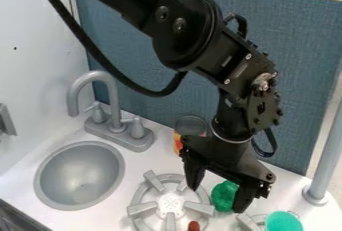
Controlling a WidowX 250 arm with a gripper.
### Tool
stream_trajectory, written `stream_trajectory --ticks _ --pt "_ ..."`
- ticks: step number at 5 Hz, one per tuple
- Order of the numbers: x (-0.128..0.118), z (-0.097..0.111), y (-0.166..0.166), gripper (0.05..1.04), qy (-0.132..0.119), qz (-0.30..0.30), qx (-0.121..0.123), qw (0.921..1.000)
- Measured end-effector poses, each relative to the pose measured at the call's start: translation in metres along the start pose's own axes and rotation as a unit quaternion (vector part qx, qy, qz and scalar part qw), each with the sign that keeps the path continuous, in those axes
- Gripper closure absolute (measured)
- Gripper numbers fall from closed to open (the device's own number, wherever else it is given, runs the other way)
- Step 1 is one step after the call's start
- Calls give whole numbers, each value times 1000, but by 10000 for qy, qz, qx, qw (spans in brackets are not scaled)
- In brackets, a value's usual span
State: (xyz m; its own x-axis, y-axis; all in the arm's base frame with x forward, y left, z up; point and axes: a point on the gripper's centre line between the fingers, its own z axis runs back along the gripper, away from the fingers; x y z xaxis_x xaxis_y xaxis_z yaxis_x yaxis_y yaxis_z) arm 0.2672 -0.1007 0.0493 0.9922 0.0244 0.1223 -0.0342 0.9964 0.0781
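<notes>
Black gripper (218, 199) hanging over the white counter (160, 147), fingers pointing down. Jaws standing well apart. Green lumpy thing (224, 193) sitting between the fingers as seen from here, nearer the one at the right of the view; can't tell whether it is touching. Grey burner (147, 208) lying just beside it, a reddish-brown piece (194, 226) resting at its near edge. Teal cup (283, 222) standing over a second burner (249, 223), lower right. Behind the gripper, a can (192, 126) with an orange label is standing near the blue backboard (160, 100). Grey faucet (117, 128) rising behind the round sink (79, 175), left.
</notes>
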Motion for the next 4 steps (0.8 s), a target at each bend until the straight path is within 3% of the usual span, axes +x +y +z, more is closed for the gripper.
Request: stream_trajectory --ticks 2,3,4 --pt "-23 -24 7 82 251 -20 -55 9997" --pt "-25 -30 11 82 182 -116 -108 9997" --pt "-26 -44 9 82 298 -132 -173 9993"
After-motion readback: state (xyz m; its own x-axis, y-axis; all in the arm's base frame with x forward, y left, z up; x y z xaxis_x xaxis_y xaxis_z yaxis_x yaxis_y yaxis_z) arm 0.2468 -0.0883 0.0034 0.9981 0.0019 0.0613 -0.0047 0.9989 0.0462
